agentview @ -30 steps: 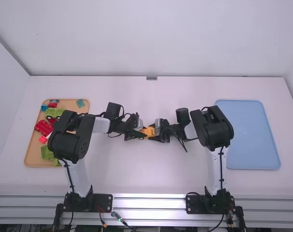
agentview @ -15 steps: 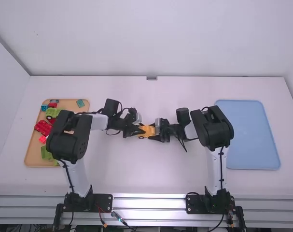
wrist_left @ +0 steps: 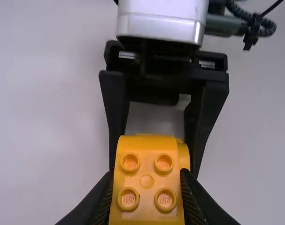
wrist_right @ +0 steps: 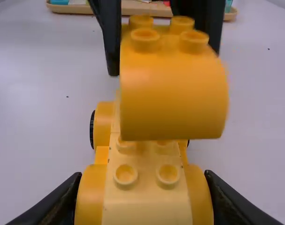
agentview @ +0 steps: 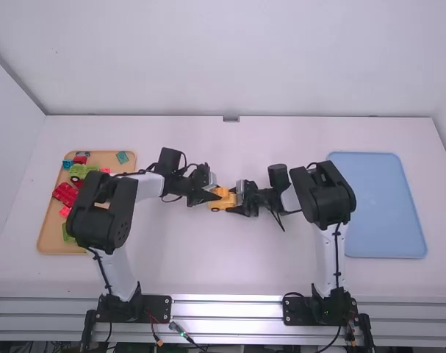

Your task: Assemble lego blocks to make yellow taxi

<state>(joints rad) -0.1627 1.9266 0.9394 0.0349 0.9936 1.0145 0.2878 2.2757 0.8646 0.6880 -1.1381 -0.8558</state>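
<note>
Left gripper (agentview: 213, 197) clamped on yellow curved block (wrist_right: 173, 89), over the yellow wheeled base (wrist_right: 147, 199). Right gripper (agentview: 236, 200) clamped on that base. Both pieces mid-table, between orange tray (agentview: 43, 239) and blue tray (agentview: 384, 206). Can't tell if block touches base.

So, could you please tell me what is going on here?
Lego assembly is under way. The right gripper holds the wheeled yellow car base, while the left gripper holds a rounded, four-stud yellow block above it. Base studs show beneath, so the block seems not yet seated.
</note>
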